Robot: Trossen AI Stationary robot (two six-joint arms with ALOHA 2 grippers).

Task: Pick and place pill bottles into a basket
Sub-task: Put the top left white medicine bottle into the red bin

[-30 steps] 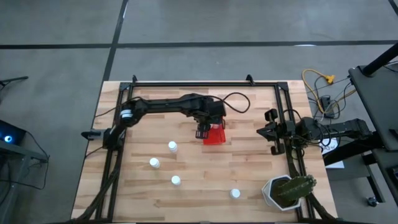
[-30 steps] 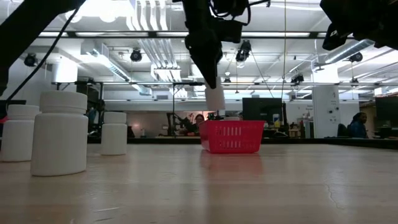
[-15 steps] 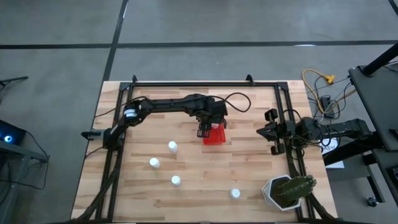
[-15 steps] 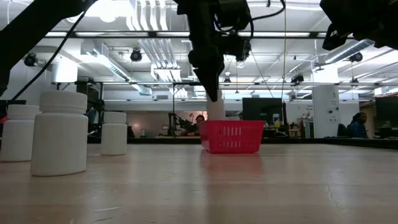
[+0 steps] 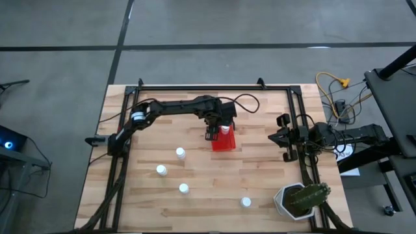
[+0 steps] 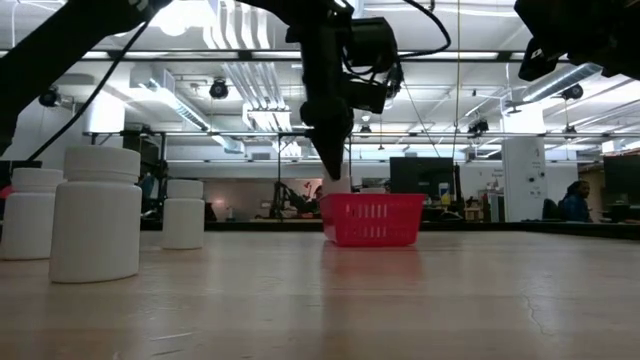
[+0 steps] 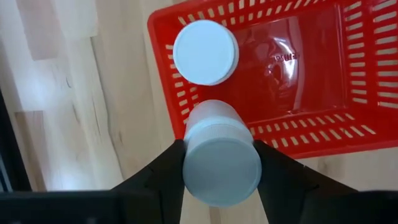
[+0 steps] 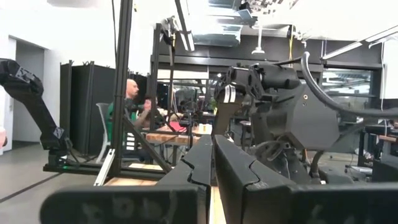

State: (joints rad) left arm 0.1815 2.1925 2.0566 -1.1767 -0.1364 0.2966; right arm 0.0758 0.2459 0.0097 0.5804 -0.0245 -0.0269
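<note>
The red basket (image 5: 225, 140) stands on the table's middle; it also shows in the low view (image 6: 372, 220). One white pill bottle (image 7: 206, 51) stands upright inside it. My left gripper (image 5: 217, 130) is over the basket's left end, shut on another pill bottle (image 7: 222, 168), whose lower end dips behind the basket's rim in the low view (image 6: 337, 185). Several more bottles stand on the table nearer the front: (image 5: 180, 153), (image 5: 160, 170), (image 5: 184, 188), (image 5: 246, 202). My right gripper (image 5: 284, 138) waits shut and empty at the table's right side. My left gripper pinches the bottle's upper body, just under its cap (image 7: 186, 146), between its two fingers (image 7: 165, 171), one on each side. The fingers come from above, pointing down. The bottle hangs upright, its lower end inside the basket by the left wall; whether it touches the floor is hidden.
A white pot with a green plant (image 5: 300, 200) stands at the table's front right corner. A black frame (image 5: 214, 88) runs around the table's edges. The right half of the basket's floor (image 7: 298, 68) is bare.
My left gripper has gone down over the basket with the bottle still in its fingers. The bottle stays upright and has dropped from clear above the basket's rim to partly behind it.
</note>
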